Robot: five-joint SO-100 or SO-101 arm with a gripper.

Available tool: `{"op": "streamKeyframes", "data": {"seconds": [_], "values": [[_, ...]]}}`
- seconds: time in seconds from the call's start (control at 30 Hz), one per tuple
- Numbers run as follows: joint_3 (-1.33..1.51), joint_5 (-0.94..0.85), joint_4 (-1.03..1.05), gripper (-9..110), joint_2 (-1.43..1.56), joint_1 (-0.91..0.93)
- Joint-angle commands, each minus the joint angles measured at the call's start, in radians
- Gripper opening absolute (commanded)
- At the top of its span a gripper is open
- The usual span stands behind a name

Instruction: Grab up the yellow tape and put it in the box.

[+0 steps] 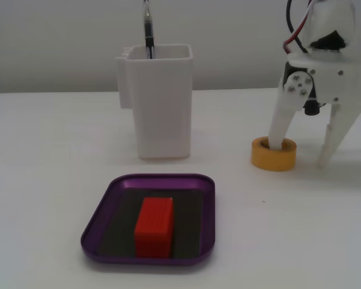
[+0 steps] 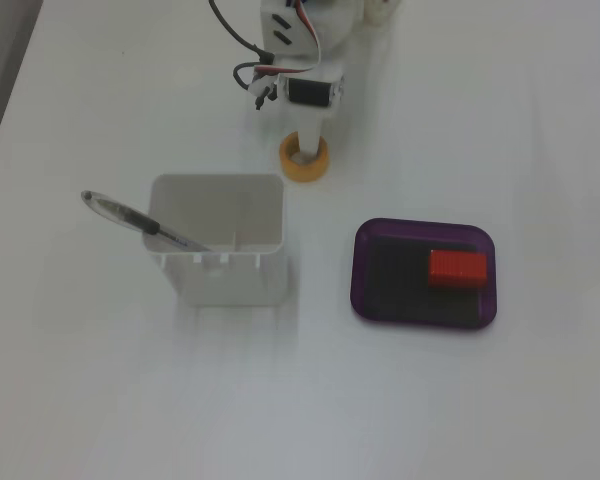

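Fixed views are showing the fingers (image 1: pixel 300 155) spread open — one sitting inside the yellow tape (image 1: pixel 273 155), one outside.

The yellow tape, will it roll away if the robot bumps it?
Probably not: the yellow tape lies flat on its side, so it would likely slide. One finger of the gripper sits in its hole, likely blocking drift. It looks small, likely light.

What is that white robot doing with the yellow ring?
The robot's gripper is open over the yellow tape, with one finger poking into the roll's hole and the other outside it. The tape sits on the table, not lifted yet. The purple box nearby holds only a red block.
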Motion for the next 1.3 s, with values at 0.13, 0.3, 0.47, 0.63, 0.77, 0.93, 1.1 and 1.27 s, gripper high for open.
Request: {"op": "streamKeyframes", "data": {"seconds": [0.13, 0.3, 0.47, 0.63, 0.77, 0.93, 1.1, 1.27], "values": [[-0.015, -0.002, 0.014, 0, 0.015, -0.006], [-0.097, 0.005, 0.137, -1, 0.135, -0.018], [-0.206, 0.002, 0.23, -1, 0.362, -0.127], [-0.273, 0.003, 0.216, -1, 0.492, -0.324], [-0.272, 0.005, 0.109, -1, 0.439, -0.391], [-0.307, -0.002, 0.005, -1, 0.225, -0.39], [-0.462, 0.003, -0.025, -1, -0.012, -0.387], [-0.643, 0.003, -0.02, -1, -0.215, -0.387]]}}
